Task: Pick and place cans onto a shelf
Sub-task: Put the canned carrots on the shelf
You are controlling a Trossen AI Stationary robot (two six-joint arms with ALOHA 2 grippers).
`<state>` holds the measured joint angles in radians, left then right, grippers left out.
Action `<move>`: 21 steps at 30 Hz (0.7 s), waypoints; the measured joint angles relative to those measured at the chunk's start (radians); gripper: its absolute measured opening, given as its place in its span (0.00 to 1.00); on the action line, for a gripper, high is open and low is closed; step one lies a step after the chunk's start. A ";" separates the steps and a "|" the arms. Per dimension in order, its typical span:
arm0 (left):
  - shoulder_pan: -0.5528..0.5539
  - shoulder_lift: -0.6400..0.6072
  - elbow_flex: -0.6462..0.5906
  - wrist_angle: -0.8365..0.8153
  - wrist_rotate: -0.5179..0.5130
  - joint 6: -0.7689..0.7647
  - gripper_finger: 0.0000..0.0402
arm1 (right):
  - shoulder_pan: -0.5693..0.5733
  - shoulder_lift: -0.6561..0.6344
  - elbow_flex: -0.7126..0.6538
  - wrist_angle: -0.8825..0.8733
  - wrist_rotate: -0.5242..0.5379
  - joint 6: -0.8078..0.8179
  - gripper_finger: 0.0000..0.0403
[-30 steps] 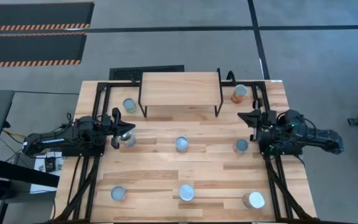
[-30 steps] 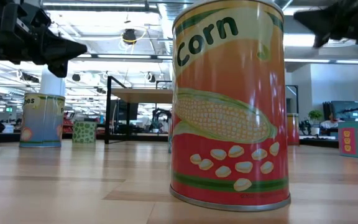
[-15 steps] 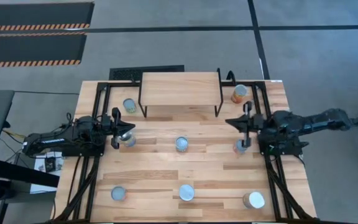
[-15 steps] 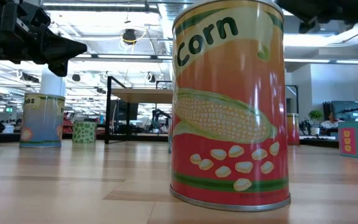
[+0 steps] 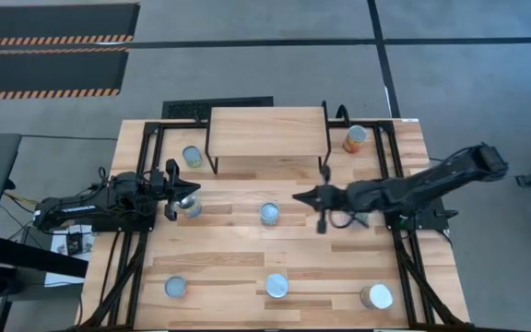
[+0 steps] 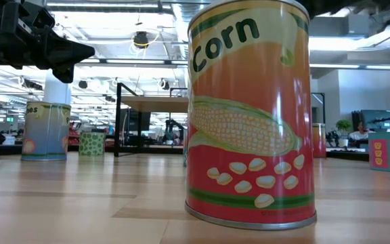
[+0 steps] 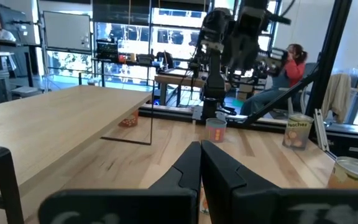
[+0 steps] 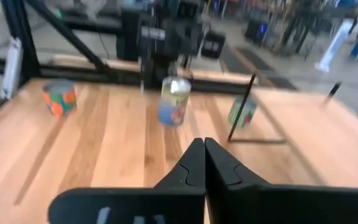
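The shelf (image 5: 267, 129), light wood on thin black legs, stands at the table's far middle with nothing on it. Several cans stand on the table: one by the shelf's left leg (image 5: 192, 156), one at the far right (image 5: 355, 138), one in the middle (image 5: 270, 214), and three along the near edge, the corn can (image 5: 277, 285) (image 6: 249, 115) among them. My left gripper (image 5: 184, 192) (image 7: 201, 149) is shut and empty at the table's left, beside a silver-topped can (image 5: 191, 206). My right gripper (image 5: 298, 197) (image 8: 202, 148) is shut and empty, reaching over the table's middle, just right of the middle can.
My right arm (image 5: 404, 189) stretches across the table's right half and covers that part of it. Black frame rails (image 5: 132, 267) run along both sides. In the left wrist view a person (image 7: 294, 59) sits beyond the table. Bare tabletop (image 5: 229, 249) lies between the can rows.
My right gripper has gone from the table's right side toward its left edge, out over the middle, and the arm has stretched out behind it. The cans and the shelf have stayed where they were.
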<state>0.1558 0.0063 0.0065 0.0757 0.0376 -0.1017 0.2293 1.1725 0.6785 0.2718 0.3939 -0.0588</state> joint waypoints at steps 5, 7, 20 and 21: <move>0.000 0.000 0.000 -0.001 0.000 0.000 0.00 | -0.031 0.168 0.097 -0.094 -0.058 0.076 0.05; 0.000 0.000 0.000 -0.001 0.000 0.017 0.00 | -0.040 0.227 0.136 -0.128 -0.095 0.093 0.06; 0.000 0.002 0.000 0.019 -0.001 0.155 0.00 | -0.046 0.533 0.402 -0.464 -0.170 0.005 0.26; 0.000 0.002 0.000 0.022 -0.001 0.164 0.00 | -0.046 0.553 0.423 -0.474 -0.171 -0.006 0.28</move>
<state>0.1558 0.0078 0.0063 0.0981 0.0361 0.0621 0.1829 1.7255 1.1013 -0.2019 0.2230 -0.0648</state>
